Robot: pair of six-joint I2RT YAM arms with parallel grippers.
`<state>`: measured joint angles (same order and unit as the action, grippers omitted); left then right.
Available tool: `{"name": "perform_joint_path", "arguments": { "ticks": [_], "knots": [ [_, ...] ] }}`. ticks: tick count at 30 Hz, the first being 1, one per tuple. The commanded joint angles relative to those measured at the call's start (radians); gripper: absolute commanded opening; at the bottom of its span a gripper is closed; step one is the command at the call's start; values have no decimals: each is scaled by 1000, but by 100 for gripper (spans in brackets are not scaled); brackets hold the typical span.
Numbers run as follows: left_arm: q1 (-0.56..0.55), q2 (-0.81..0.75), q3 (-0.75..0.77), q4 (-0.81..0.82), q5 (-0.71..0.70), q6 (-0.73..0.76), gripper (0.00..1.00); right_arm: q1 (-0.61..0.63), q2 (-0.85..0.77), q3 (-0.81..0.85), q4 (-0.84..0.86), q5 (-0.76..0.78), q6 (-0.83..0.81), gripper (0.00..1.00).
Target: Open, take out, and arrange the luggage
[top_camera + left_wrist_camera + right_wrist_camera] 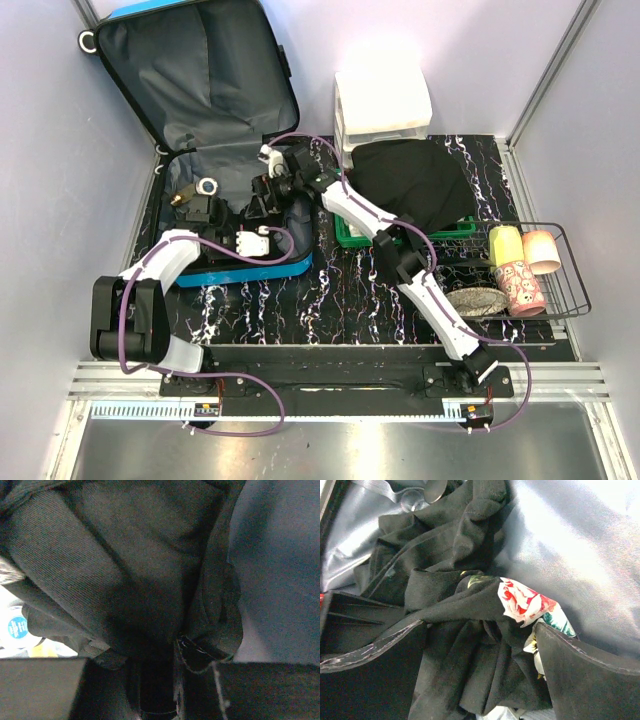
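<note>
The blue luggage (250, 271) lies open at the left of the table, its lid (200, 80) standing up with dark grey lining showing. Both grippers are down inside its base. My left gripper (203, 211) (150, 690) has its jaws nearly closed with dark grey cloth (125, 555) pressed close over and between them. My right gripper (266, 190) (480, 680) has its jaws apart around a bunched black garment (470, 645) with a floral patch (525, 602). Pale lining (580, 555) lies behind the garment.
A black cloth (410, 180) is heaped over a green tray (350, 236) right of the luggage. A white drawer organiser (380, 100) stands behind it. A wire basket (565, 295) with cups and a dish sits at the far right. Small loose items (205, 186) lie in the luggage.
</note>
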<state>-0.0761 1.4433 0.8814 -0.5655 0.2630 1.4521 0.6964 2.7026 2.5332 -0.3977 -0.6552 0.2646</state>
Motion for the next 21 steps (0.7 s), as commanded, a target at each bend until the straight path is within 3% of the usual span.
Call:
{"name": "perform_joint_path", "arguments": {
  "ticks": [1,4,7,8,9,10,16,21],
  "knots": [
    [-4,-35,-5,95,-4,40,14,37,0,41,71,60,-79,100],
    [-4,-28,1,101,-10,21,14,40,6,4,77,54,-96,92],
    [-2,-20,21,98,-11,-18,7,38,-1,13,60,52,-107,50],
    [-2,-20,33,93,-8,-36,3,38,-1,39,57,51,-117,23],
    [2,-20,37,84,-2,-42,0,37,-10,54,53,51,-129,8],
    [4,-24,44,82,1,-50,0,38,-13,70,40,60,-145,0],
    [24,-50,21,70,10,-50,0,11,-121,82,80,78,-234,0],
    [27,-72,7,70,9,-33,0,-29,-197,13,141,45,-168,0]
  ]
}}
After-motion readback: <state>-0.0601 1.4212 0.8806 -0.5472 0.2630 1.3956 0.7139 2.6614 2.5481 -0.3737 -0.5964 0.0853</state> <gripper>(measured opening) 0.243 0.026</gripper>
